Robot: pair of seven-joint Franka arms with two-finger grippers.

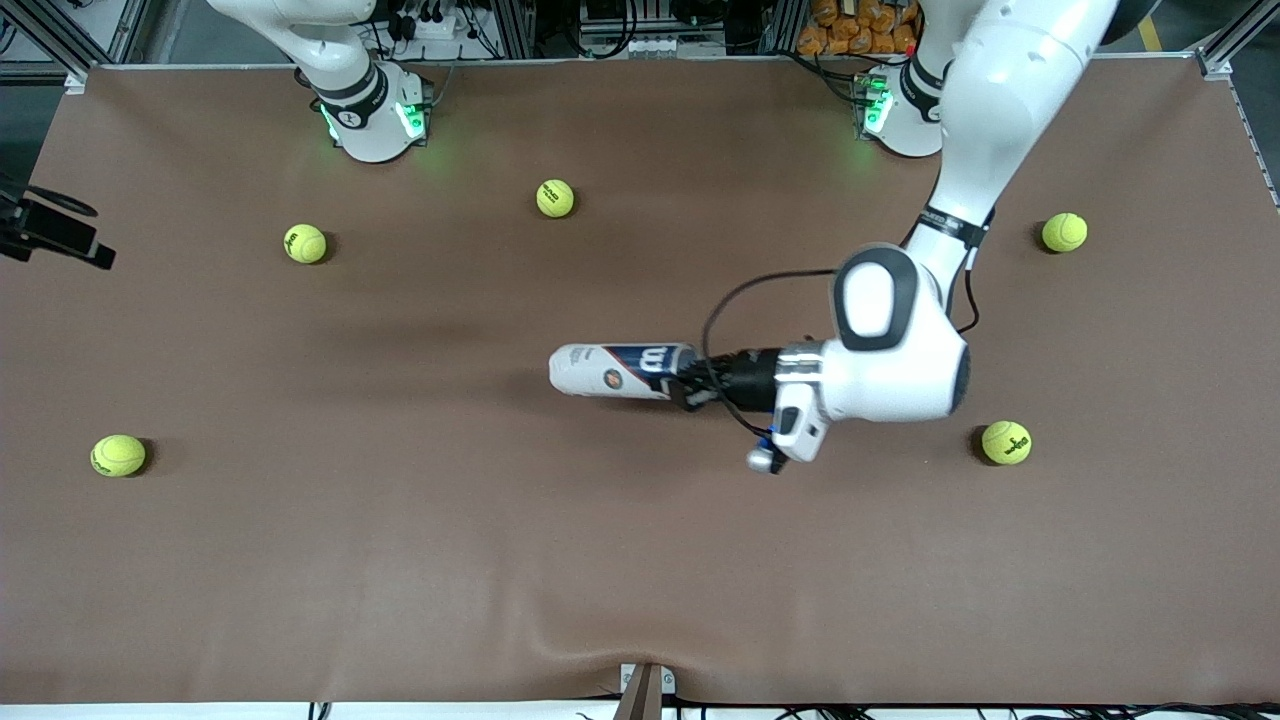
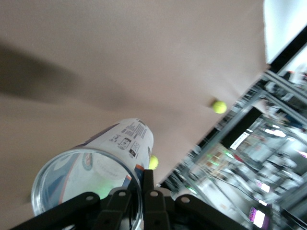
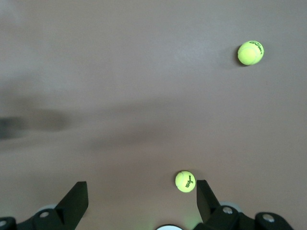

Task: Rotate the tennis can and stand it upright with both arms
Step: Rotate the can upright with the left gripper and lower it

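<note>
Worktop (image 1: 400,560): a broad rectangle under a matt brown mat, puckered at the middle of the edge nearest the front camera.

Tennis ball (image 1: 118,455): fuzzy yellow-green sphere with black print, close to the right arm's end of the table, in the nearer half.

Tennis ball (image 1: 1006,442): same kind, toward the left arm's end, about as near.

Tennis can (image 1: 620,371): slim clear-plastic cylinder with a white and navy label and a white "W", lying horizontal about mid-table with its length running along the table. In the left wrist view its round transparent end (image 2: 86,189) faces the lens.

Left gripper (image 1: 690,385): black fingers closed on the can's end that points toward the left arm's end of the table; one finger (image 2: 149,203) presses against the can wall. The white, rounded arm reaches in from its base at the farther edge.

Tennis ball (image 1: 305,243), tennis ball (image 1: 1064,232), tennis ball (image 1: 555,197): three more, spread across the farther half.

Right gripper (image 3: 141,203): seen from its own wrist and at the left edge of the front view, black fingers spread wide and holding nothing, above bare mat with a ball (image 3: 185,181) between them on the mat below. This arm waits near its base.
</note>
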